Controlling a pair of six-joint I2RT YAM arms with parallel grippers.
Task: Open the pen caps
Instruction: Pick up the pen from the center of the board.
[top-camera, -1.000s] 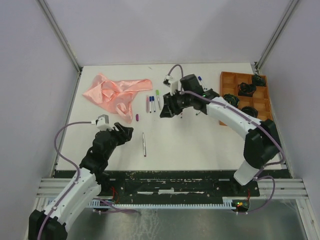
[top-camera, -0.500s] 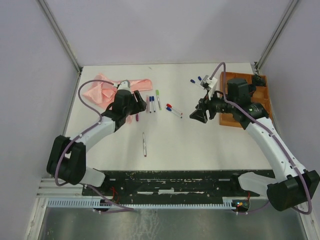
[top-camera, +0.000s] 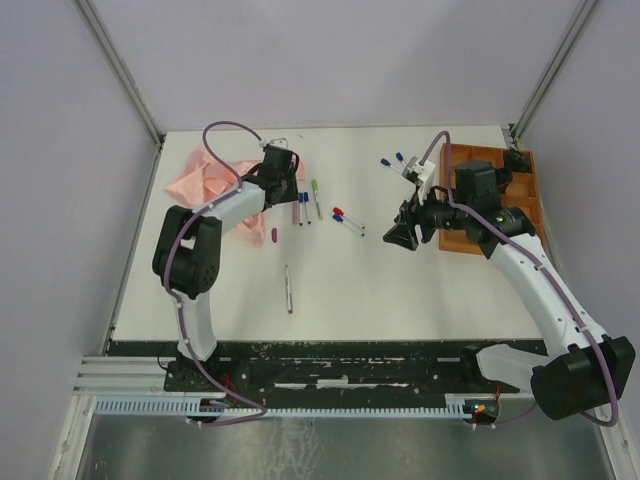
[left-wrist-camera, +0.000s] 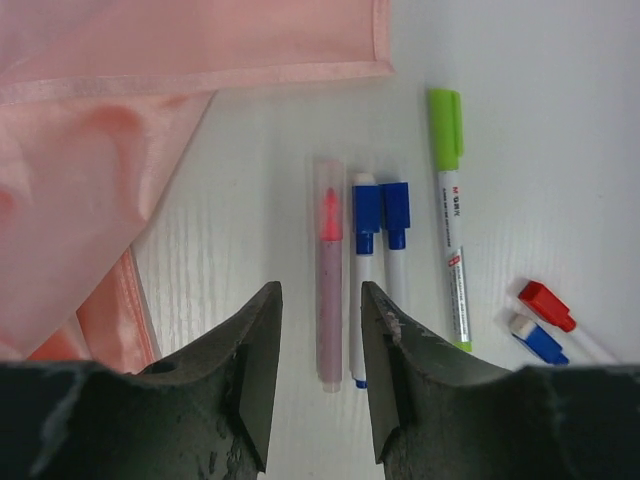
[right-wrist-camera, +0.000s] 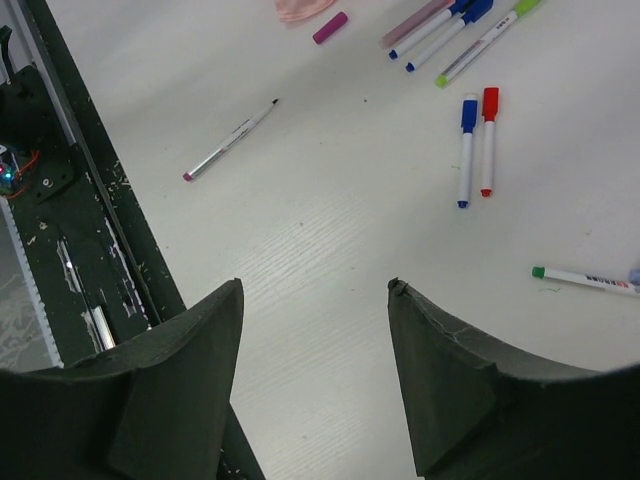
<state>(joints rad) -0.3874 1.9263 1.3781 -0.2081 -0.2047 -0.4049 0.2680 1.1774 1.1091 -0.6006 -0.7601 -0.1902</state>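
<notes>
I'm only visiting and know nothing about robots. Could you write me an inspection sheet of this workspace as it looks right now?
Surface: white table, no spills seen.
Job's things: four pens in a row beside the cloth; a red and blue pair further right; one uncapped pen lying alone; a loose purple cap.
Clutter: crumpled pink cloth; orange tray holding black parts.
Grippers: left gripper open above the row; right gripper open, empty, over bare table.
Cables: lilac cable looped on each arm, clear of the pens.
Surroundings: pale walls; metal rails, a black strip with wires and grey floor at the front.
</notes>
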